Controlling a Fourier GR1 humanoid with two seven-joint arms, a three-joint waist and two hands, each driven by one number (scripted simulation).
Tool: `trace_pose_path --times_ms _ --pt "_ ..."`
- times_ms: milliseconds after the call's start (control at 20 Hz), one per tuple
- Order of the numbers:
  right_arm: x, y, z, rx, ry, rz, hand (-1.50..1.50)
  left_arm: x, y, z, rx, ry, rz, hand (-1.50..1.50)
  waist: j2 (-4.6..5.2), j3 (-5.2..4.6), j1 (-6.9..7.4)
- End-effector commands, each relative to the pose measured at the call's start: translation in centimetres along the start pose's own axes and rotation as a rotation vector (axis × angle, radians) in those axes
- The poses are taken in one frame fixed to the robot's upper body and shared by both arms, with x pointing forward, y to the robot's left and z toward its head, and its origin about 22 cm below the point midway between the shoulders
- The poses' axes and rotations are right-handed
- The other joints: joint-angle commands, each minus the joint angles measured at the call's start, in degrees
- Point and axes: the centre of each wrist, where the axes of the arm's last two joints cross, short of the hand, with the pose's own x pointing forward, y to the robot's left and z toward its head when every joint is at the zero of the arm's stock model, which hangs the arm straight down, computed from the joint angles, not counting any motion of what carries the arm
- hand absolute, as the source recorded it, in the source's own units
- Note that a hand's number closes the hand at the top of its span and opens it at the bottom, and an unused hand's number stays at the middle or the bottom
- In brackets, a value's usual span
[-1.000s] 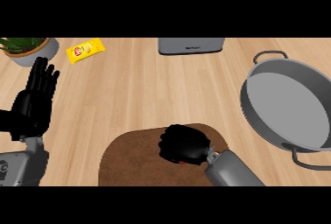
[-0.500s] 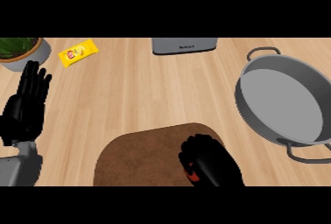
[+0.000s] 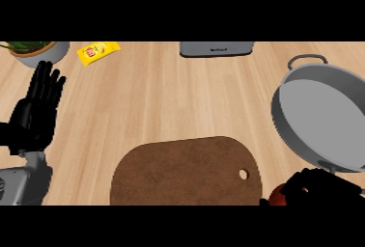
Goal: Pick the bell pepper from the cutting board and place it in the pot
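The brown cutting board [image 3: 185,176] lies at the bottom middle with nothing on it. Off its right edge, my right hand [image 3: 322,189] is curled round the red bell pepper [image 3: 276,196], of which only a small red patch shows beside the fingers. The hand sits just below the near rim of the large grey pot [image 3: 321,116], which stands at the right with a handle at its far end. My left hand [image 3: 35,116] rests open at the left edge, fingers up.
A potted plant [image 3: 32,50] stands in the far left corner, with a yellow snack packet [image 3: 98,51] beside it. A grey appliance [image 3: 216,48] sits at the back middle. Bare wooden counter lies between the board and the pot.
My right hand has moved from over the board to the right, off its edge and below the pot, carrying the pepper. The left hand has stayed as it was.
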Motion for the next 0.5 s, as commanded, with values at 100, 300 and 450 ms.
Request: trace_pose_path --times_ms 100,300,450 --pt "-3.4 -5.8 0.6 -0.084 0.112 0.071 1.50 0.9 -2.6 -0.9 -0.039 -0.025 0.011 0.00 0.70 0.12 2.41" --pt "-7.9 -6.0 -0.3 -0.044 0.187 0.110 1.50 1.0 -2.6 -1.9 -0.038 -0.017 0.008 0.00 0.74 0.13 2.37" --pt "-12.0 -7.6 -0.8 -0.052 0.203 0.117 1.50 0.3 -1.6 -1.2 -0.042 -0.012 0.003 0.00 0.65 0.15 2.51"
